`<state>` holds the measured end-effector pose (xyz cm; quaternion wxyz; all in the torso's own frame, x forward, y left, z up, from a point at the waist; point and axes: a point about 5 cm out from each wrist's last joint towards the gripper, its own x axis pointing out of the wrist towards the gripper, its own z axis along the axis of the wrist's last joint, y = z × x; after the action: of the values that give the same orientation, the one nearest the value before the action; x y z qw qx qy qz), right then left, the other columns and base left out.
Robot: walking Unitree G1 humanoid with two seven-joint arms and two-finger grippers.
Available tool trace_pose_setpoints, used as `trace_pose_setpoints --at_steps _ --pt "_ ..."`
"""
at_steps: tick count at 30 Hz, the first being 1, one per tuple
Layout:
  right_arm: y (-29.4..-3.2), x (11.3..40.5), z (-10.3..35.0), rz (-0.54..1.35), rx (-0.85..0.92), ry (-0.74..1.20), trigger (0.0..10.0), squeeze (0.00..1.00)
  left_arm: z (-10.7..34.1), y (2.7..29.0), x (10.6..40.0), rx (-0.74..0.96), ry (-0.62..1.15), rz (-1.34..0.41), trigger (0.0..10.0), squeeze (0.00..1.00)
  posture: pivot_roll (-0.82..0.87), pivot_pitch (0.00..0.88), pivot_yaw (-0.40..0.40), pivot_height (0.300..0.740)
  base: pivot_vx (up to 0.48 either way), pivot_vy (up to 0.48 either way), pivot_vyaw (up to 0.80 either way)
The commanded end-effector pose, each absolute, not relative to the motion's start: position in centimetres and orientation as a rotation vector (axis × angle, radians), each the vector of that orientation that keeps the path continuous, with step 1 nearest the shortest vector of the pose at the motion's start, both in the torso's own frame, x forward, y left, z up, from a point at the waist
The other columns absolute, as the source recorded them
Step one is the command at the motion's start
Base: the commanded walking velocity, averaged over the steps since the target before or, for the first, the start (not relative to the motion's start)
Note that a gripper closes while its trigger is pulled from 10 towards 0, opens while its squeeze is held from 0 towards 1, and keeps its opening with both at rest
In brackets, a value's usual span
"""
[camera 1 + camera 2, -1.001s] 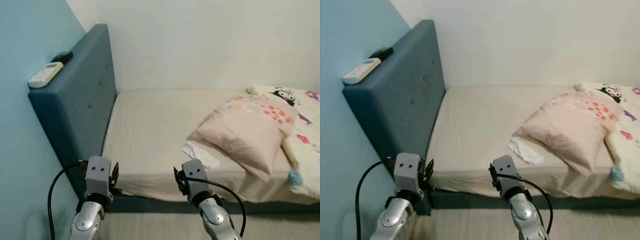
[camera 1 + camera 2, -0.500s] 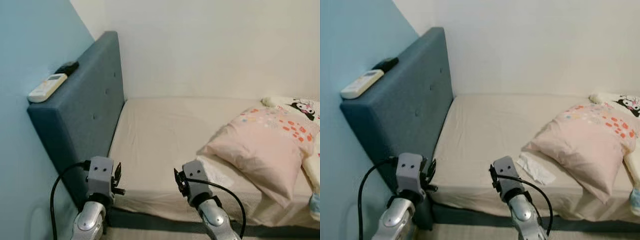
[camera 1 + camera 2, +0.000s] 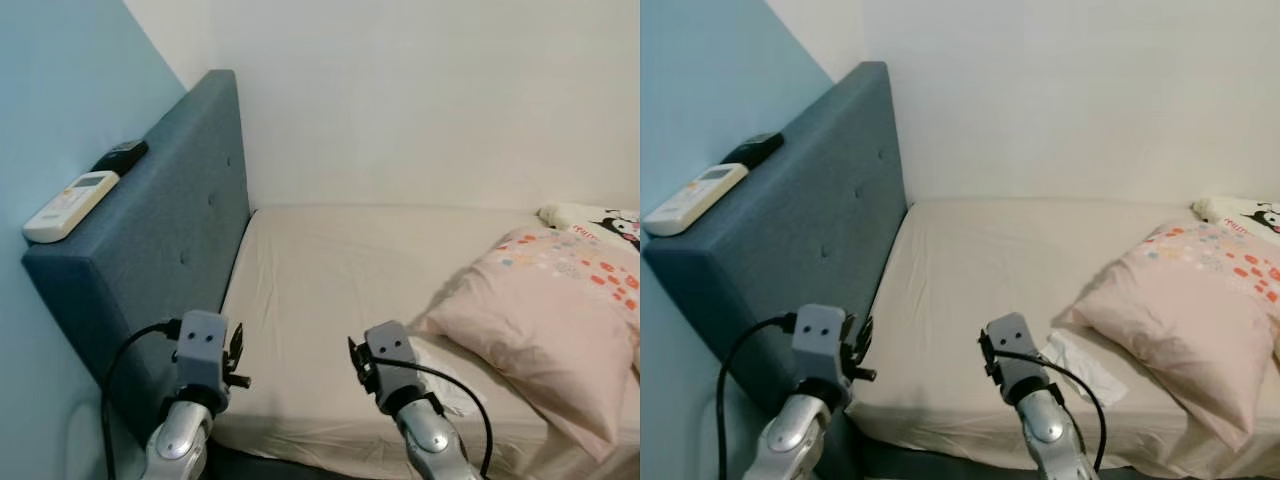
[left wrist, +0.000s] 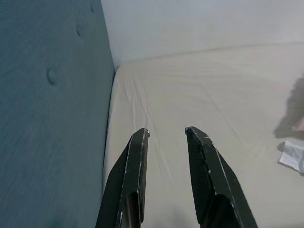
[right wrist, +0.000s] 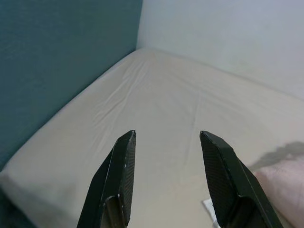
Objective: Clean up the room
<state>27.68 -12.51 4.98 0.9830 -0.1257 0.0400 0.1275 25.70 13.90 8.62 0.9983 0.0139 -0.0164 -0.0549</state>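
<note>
A crumpled white paper (image 3: 1086, 363) lies on the beige bed sheet (image 3: 335, 275), next to the near corner of a pink pillow (image 3: 565, 325); the same paper (image 4: 291, 156) is visible in the left wrist view. My left gripper (image 4: 166, 132) is open and empty, held above the sheet close to the teal headboard (image 3: 165, 250). My right gripper (image 5: 166, 136) is also open and empty, above the near part of the mattress, short of the paper. Both grippers are raised in front of me at the bed's near edge.
A white remote (image 3: 68, 193) and a black object (image 3: 120, 156) rest on top of the headboard. A blue wall is on the left and a white wall runs behind the bed. A patterned blanket (image 3: 600, 216) lies at the far right.
The view has come closer to the bed and turned left, so the pillow and blanket slid right in the picture. Both arms hold the same pose, fingers still open.
</note>
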Motion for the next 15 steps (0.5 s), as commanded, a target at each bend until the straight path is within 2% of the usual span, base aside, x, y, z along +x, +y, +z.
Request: trace_pose_setpoints --at_steps 1,15 --pt "-12.94 27.57 4.89 0.242 -0.255 0.084 10.0 0.00 8.48 13.78 25.70 0.019 -0.023 -0.114 10.0 0.00 0.06 0.000 -0.012 0.734 0.300 0.000 0.00" --pt "-13.08 27.53 4.89 0.237 -0.259 0.087 10.0 0.00 8.47 13.72 25.77 0.017 -0.023 -0.114 10.0 0.00 0.06 0.005 -0.013 0.734 0.300 0.000 0.00"
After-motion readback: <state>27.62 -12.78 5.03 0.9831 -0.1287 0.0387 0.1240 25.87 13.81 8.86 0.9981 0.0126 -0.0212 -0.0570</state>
